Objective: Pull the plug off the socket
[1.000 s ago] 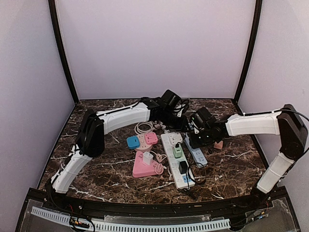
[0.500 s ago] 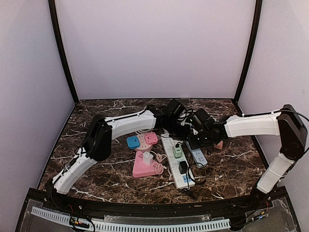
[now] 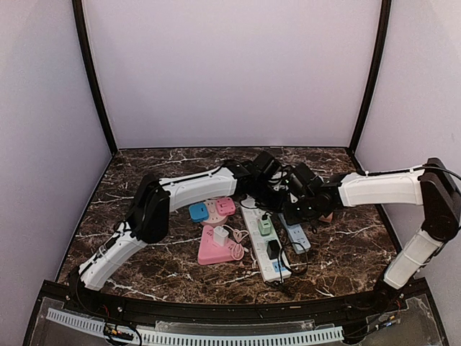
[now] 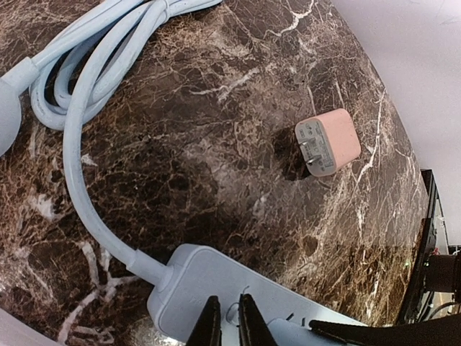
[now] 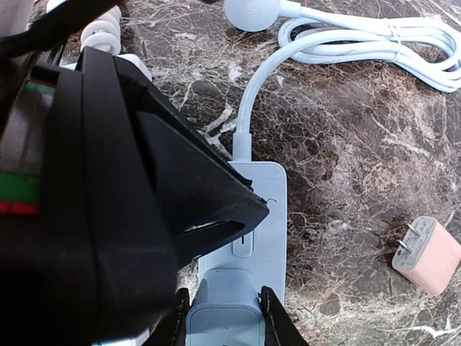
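right hand (image 5: 225, 313): fingers clamped on either side of the pale blue plug (image 5: 223, 328) at the near edge of the right wrist view. the plug sits seated in the pale blue power strip (image 5: 261, 209), not yet lifted.

left hand (image 4: 228, 324): fingers nearly together, nothing between them. the tips are set down on the cable end of the same strip, just beyond the plug.

cable (image 4: 79, 180): pale blue. it runs from the strip's end to a loose coil farther back on the bench (image 4: 216, 108).

pink charger (image 4: 328, 146): loose, prongs showing, lying apart from the strip.

change: a second ago the left hand was higher up, already almost over the blue strip. it has since come down to land on the strip close beside the right hand. both hands have narrowed, and the right hand has barely shifted.

reading: the strip looks pinned and the plug gripped. only the pull itself seems left, best drawn straight out of the socket so the strip does not lift.
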You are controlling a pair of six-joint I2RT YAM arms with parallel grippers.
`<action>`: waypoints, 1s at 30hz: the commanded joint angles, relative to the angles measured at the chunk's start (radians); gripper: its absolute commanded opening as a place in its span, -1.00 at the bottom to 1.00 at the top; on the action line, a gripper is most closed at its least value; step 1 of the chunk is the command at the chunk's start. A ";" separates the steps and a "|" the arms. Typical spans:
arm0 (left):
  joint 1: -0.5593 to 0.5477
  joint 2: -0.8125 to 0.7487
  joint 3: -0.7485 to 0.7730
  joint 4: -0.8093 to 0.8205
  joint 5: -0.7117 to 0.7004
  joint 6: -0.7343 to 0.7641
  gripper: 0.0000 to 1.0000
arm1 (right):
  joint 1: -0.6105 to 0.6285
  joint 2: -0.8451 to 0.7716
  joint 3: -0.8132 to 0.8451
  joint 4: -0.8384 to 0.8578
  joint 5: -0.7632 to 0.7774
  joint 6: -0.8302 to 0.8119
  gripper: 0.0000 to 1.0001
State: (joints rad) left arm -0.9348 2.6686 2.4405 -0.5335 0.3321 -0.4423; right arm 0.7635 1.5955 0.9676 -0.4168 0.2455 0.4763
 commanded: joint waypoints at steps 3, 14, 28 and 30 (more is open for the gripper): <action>-0.016 0.055 -0.003 -0.136 -0.058 0.035 -0.80 | 0.010 -0.092 -0.018 0.066 0.041 0.036 -0.87; -0.042 0.083 -0.003 -0.192 -0.106 0.068 -0.81 | 0.008 -0.151 -0.064 0.139 0.039 0.058 -0.87; -0.035 0.024 0.048 -0.190 -0.072 0.038 -0.76 | 0.007 -0.191 -0.114 0.130 0.079 0.087 -0.88; -0.021 0.001 0.061 -0.171 -0.042 0.015 -0.75 | 0.006 -0.203 -0.113 0.129 0.084 0.083 -0.88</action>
State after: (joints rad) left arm -0.9707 2.6801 2.4886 -0.5846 0.2584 -0.3943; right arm 0.7658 1.4685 0.8463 -0.3687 0.2527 0.5438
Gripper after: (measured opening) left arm 0.118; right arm 0.264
